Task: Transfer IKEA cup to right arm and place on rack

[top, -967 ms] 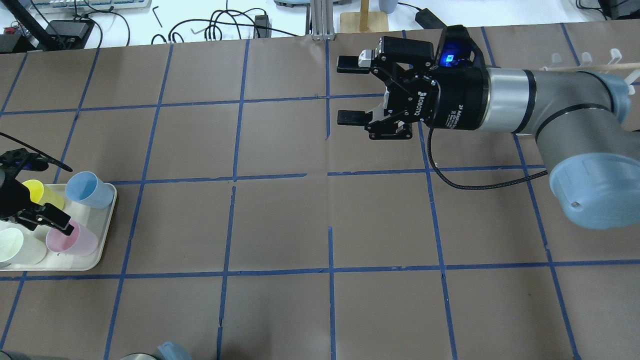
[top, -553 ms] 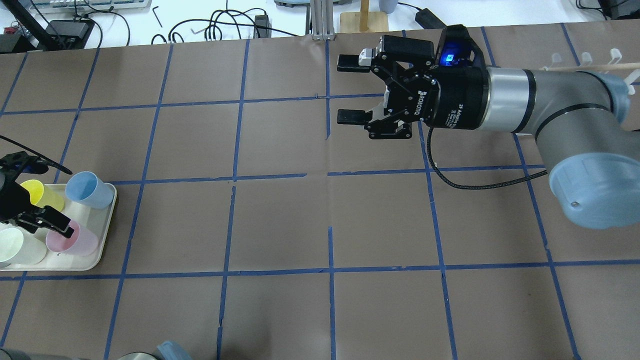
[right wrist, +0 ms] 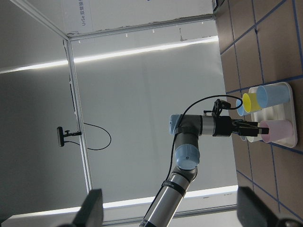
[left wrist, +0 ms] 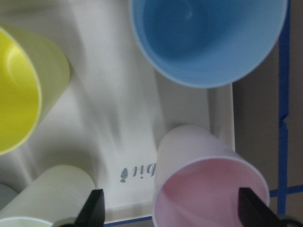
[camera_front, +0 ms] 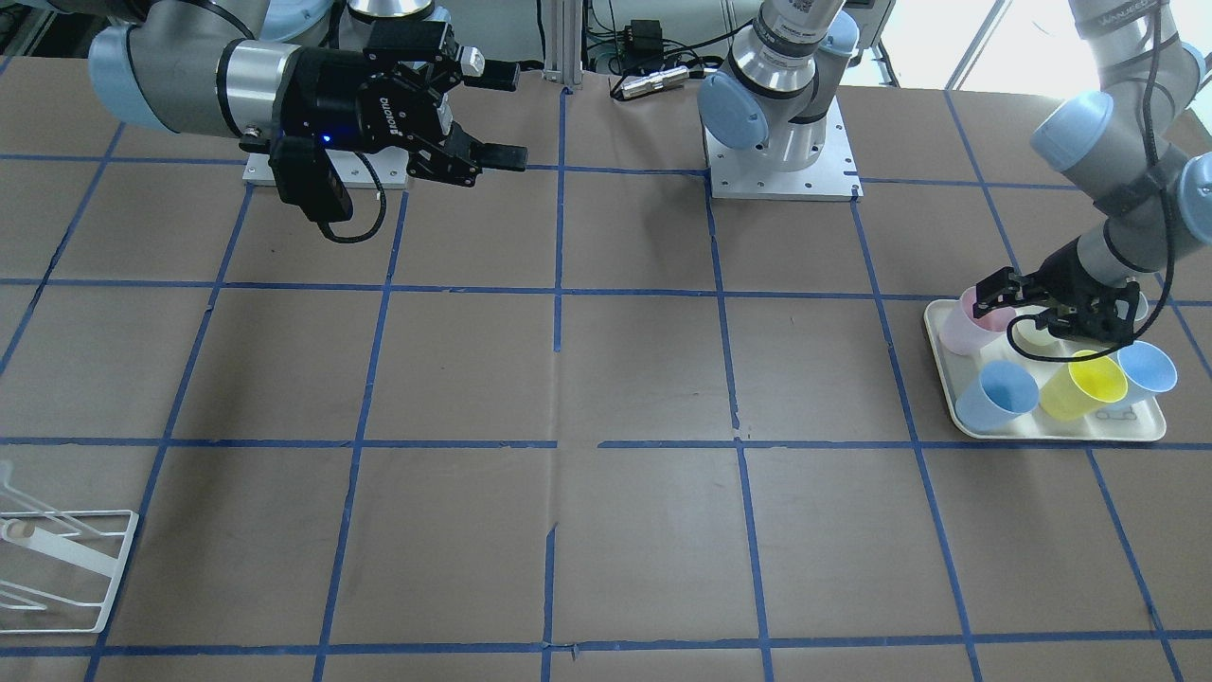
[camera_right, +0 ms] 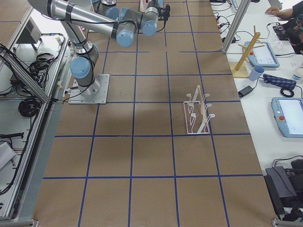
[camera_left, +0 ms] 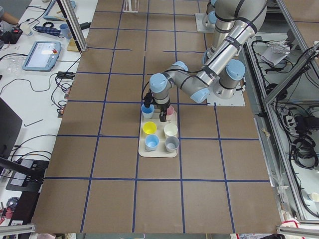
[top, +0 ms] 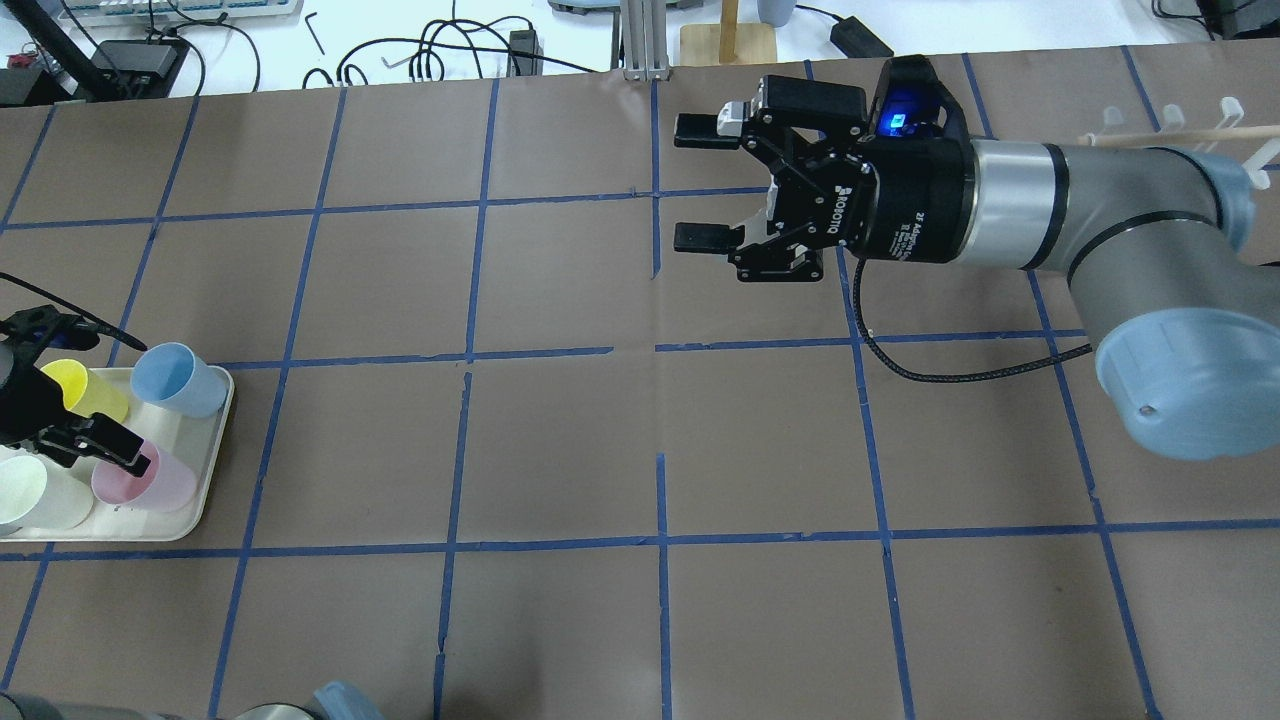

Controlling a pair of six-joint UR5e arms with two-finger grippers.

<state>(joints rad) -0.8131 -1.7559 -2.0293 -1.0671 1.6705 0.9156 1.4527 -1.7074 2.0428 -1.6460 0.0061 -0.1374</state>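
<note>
The pink IKEA cup stands upright in a corner of the cream tray; it also shows in the front view. My left gripper is open low over the tray. In the left wrist view the right fingertip overlaps the pink cup's mouth, and the left one is clear of the cup. My right gripper is open and empty, held level above the table's far middle. The white wire rack stands at the table's right end and also shows in the right side view.
The tray also holds a light blue cup, a yellow cup and a cream cup close around the pink one. A second blue cup stands at the tray's outer side. A wooden stand is beyond the table edge.
My left gripper has shifted slightly over the tray beside the pink cup. The right arm has barely moved and stays open.
</note>
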